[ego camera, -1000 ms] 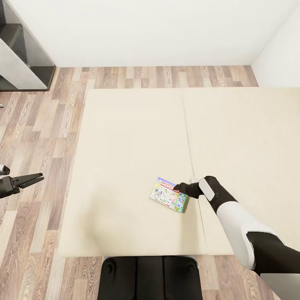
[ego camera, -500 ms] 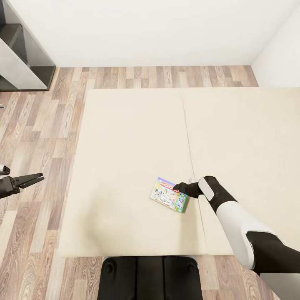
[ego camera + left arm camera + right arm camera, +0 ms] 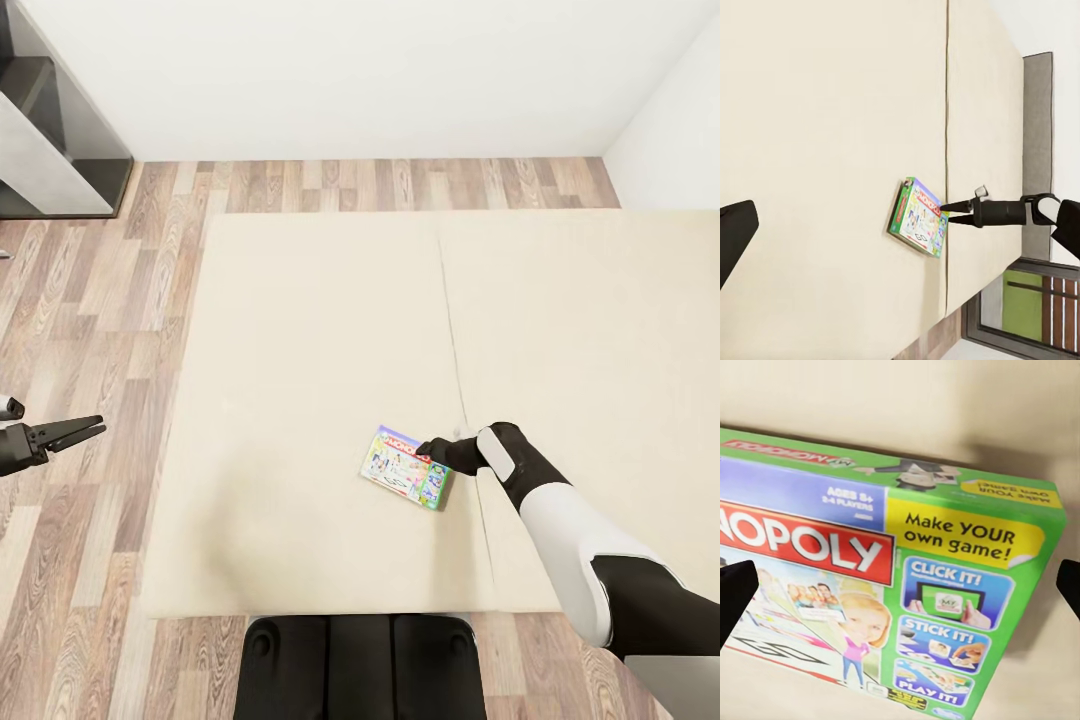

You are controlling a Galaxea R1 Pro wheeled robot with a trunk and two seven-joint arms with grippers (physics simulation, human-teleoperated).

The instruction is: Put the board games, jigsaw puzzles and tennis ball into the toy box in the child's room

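One board game [image 3: 405,468], a green-edged Monopoly box, lies flat on the beige bed [image 3: 320,330] near its front edge. My right gripper [image 3: 430,450] is at the box's right edge, low over the mattress. In the right wrist view the box [image 3: 892,577] lies close below, with the gripper's dark fingertips [image 3: 735,589] far apart on either side, so it is open. The left wrist view shows the box [image 3: 916,217] with the right gripper [image 3: 947,205] over its edge. My left gripper [image 3: 95,427] hangs open over the floor left of the bed.
A dark and grey shelf unit [image 3: 50,130] stands at the back left by the white wall. Wood floor [image 3: 90,300] runs along the bed's left and far sides. The bed's grey headboard [image 3: 1039,112] appears in the left wrist view. My black base [image 3: 360,665] abuts the bed's front edge.
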